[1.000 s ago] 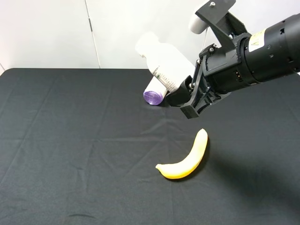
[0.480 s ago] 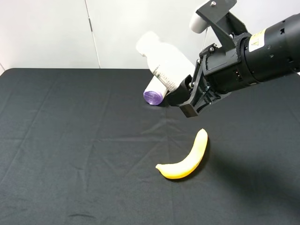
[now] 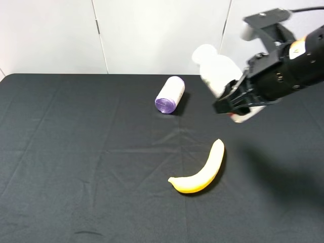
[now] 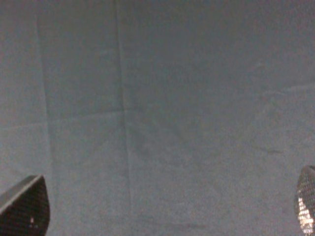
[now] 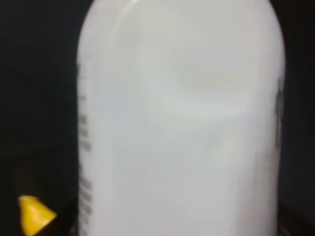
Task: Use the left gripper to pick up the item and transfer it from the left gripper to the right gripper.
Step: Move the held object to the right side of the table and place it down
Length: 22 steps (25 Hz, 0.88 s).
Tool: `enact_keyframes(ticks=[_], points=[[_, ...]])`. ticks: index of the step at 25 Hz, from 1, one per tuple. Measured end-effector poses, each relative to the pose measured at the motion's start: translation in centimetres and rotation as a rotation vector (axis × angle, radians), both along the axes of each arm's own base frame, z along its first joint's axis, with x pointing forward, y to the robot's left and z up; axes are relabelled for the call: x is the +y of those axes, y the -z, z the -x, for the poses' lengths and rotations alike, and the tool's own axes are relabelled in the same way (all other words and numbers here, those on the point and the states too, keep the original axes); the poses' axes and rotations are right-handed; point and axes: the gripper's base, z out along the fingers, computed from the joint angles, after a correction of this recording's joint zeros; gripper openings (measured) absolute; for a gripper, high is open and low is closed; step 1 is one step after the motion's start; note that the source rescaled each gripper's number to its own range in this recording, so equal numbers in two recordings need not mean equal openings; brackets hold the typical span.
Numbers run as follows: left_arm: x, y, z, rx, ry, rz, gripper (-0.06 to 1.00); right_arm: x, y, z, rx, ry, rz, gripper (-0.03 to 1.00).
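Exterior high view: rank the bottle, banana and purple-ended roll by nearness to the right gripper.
1. The bottle, held in the right gripper.
2. The banana, nearer the table's front, and the roll, to the gripper's left: too close to call.

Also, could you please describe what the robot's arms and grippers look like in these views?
The right arm is a thick black cylinder with a small yellowish sticker, a grey bracket on top and a black cable. The right gripper is black too. Of the left gripper, only two dark fingertips show, one with a fine grid texture.
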Motion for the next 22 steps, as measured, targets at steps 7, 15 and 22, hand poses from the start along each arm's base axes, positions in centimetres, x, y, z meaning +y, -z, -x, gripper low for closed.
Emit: enact_keyframes(ticks=[7, 15, 22], points=[[0.0, 0.0, 0.0, 0.0, 0.0, 0.001, 1.0, -5.1, 2.3, -2.9, 0.118, 0.209, 0.065, 0.06], [0.0, 0.0, 0.0, 0.0, -0.001, 0.001, 1.0, -8.0, 7.2, -6.3, 0.228, 0.318, 0.099, 0.06], [0.0, 0.0, 0.0, 0.0, -0.001, 0.002, 1.0, -8.0, 12.6, -8.3, 0.327, 0.335, 0.125, 0.06]])
